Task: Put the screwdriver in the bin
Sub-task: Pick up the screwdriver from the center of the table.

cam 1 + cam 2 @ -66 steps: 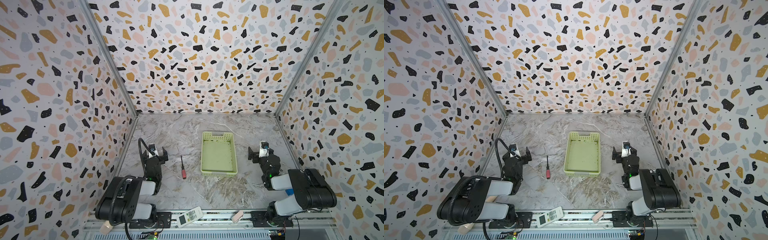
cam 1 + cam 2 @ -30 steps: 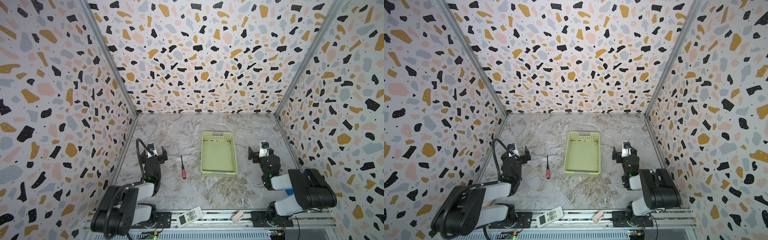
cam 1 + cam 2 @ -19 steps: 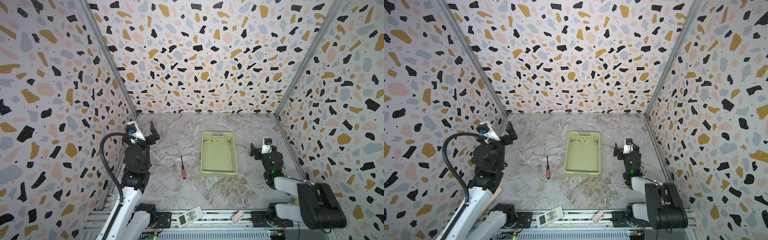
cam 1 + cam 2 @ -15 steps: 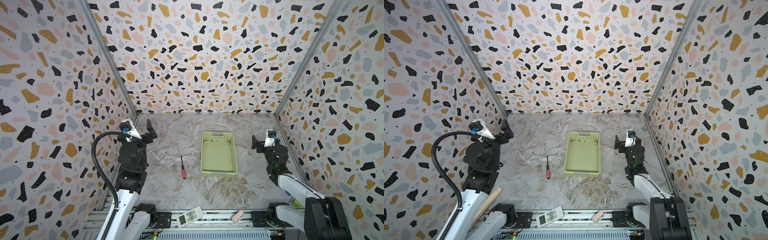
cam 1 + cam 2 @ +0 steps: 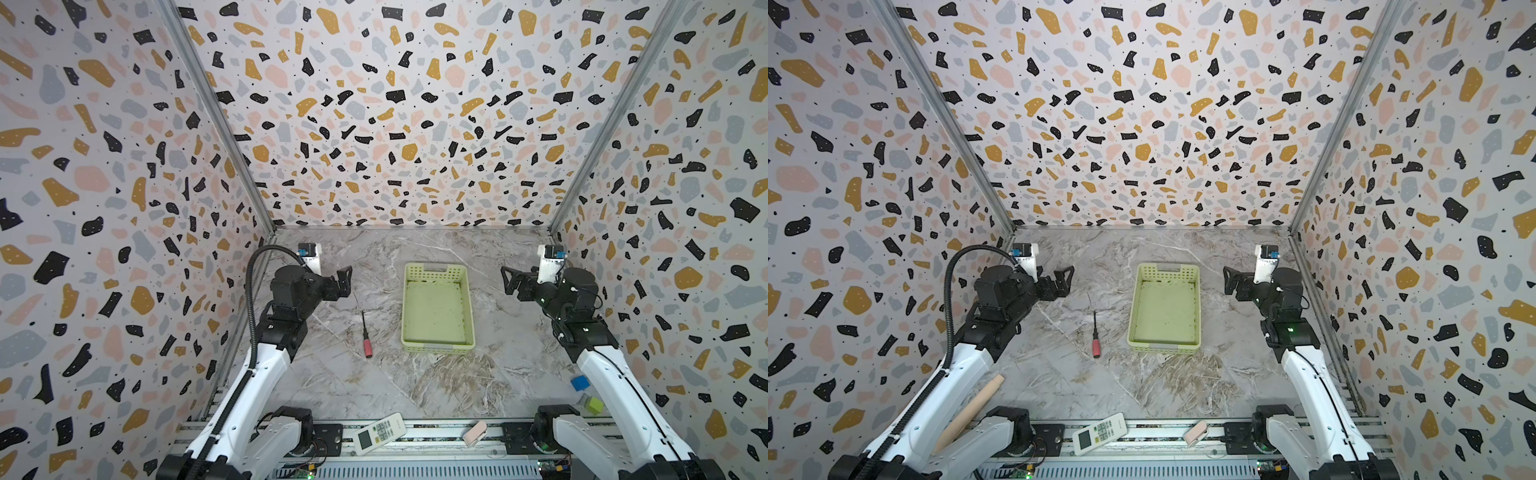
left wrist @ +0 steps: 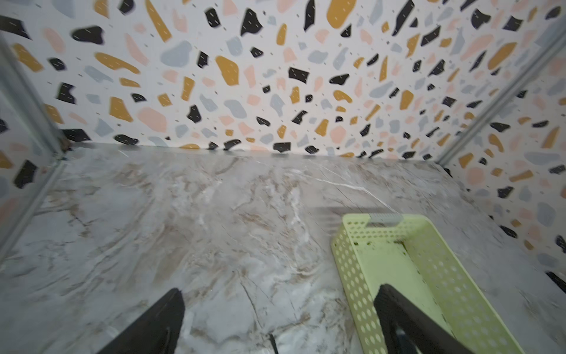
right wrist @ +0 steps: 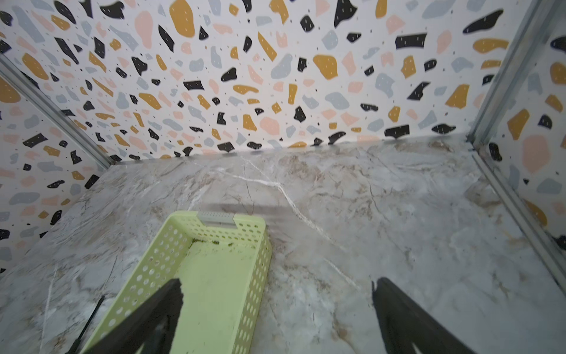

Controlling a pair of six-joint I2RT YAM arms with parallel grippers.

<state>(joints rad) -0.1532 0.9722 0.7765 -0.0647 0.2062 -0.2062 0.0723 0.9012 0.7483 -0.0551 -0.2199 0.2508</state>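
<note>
The screwdriver (image 5: 365,334) (image 5: 1096,334), red-handled with a thin dark shaft, lies flat on the marble table just left of the bin, handle toward the front. The bin (image 5: 434,272) (image 5: 1165,274) is a pale yellow-green perforated basket with nothing in it. My left gripper (image 5: 343,280) (image 5: 1065,278) hangs open above the table, behind and left of the screwdriver. In the left wrist view only the shaft tip (image 6: 273,344) shows between the open jaws (image 6: 278,292). My right gripper (image 5: 509,282) (image 7: 277,284) hangs open, right of the bin (image 7: 254,275).
A white remote (image 5: 379,433) and a small pink block (image 5: 475,432) lie on the front rail. A blue block (image 5: 579,382) and a green block (image 5: 594,404) sit by the right arm. A long beige stick (image 5: 971,409) lies under the left arm. Patterned walls enclose three sides.
Both arms have unfolded from their low rest poses and lifted their grippers up and back on either side of the bin. The screwdriver and bin have not moved.
</note>
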